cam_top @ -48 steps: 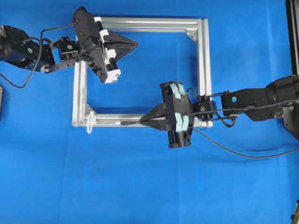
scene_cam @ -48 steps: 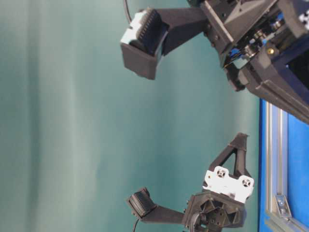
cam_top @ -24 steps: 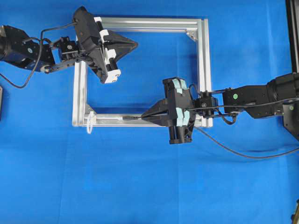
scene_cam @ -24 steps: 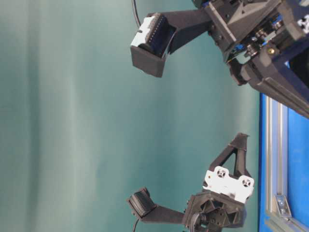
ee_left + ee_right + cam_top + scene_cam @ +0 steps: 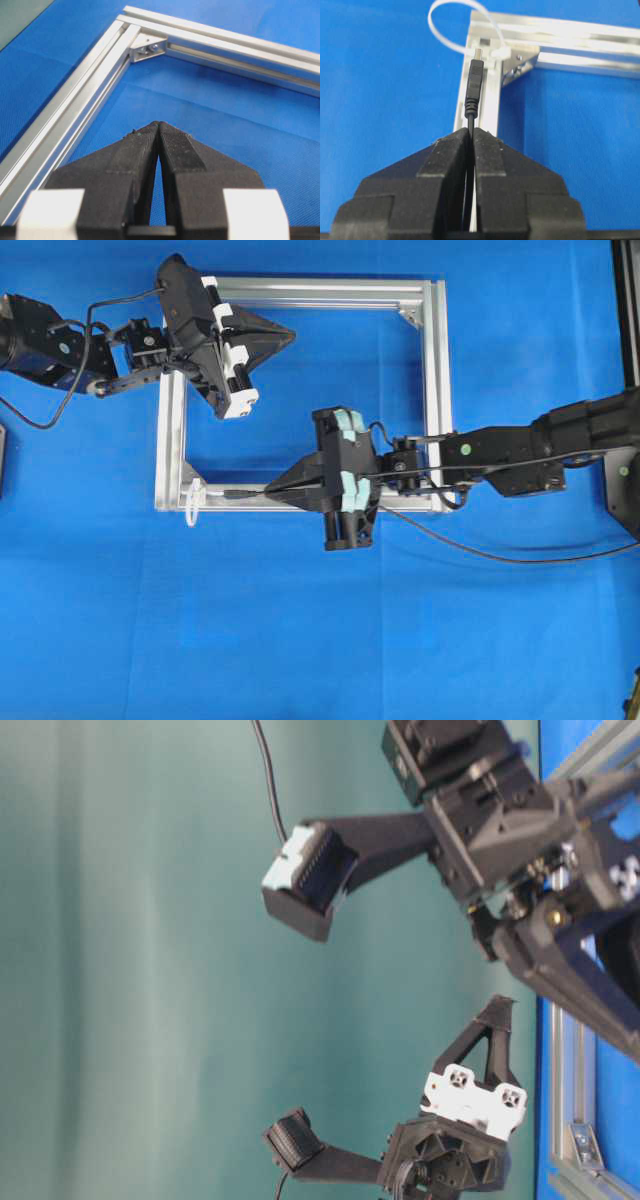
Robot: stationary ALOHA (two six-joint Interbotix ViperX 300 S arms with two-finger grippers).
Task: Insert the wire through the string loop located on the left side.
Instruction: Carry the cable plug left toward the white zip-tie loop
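Note:
The wire (image 5: 470, 552) is a thin black cable; its stiff plug tip (image 5: 474, 82) sticks out of my right gripper (image 5: 472, 131), which is shut on it. In the overhead view the right gripper (image 5: 268, 494) lies along the frame's near bar, with the tip (image 5: 235, 494) pointing left, a short way from the string loop (image 5: 191, 505). The white string loop (image 5: 451, 22) hangs at the frame's near-left corner, just beyond the pale plug end. My left gripper (image 5: 290, 336) hovers shut and empty over the aluminium frame (image 5: 431, 390) at the far left; its tips (image 5: 158, 125) are pressed together.
The silver frame (image 5: 75, 105) lies flat on the blue mat. A corner bracket (image 5: 517, 65) sits inside the frame's near-left corner, next to the loop. A black cable from the left arm (image 5: 40, 420) curls on the mat at far left. A dark rail (image 5: 627, 310) borders the right edge.
My right gripper has slid left along the near bar with the wire, bringing the plug tip much closer to the string loop. The left arm has not moved.

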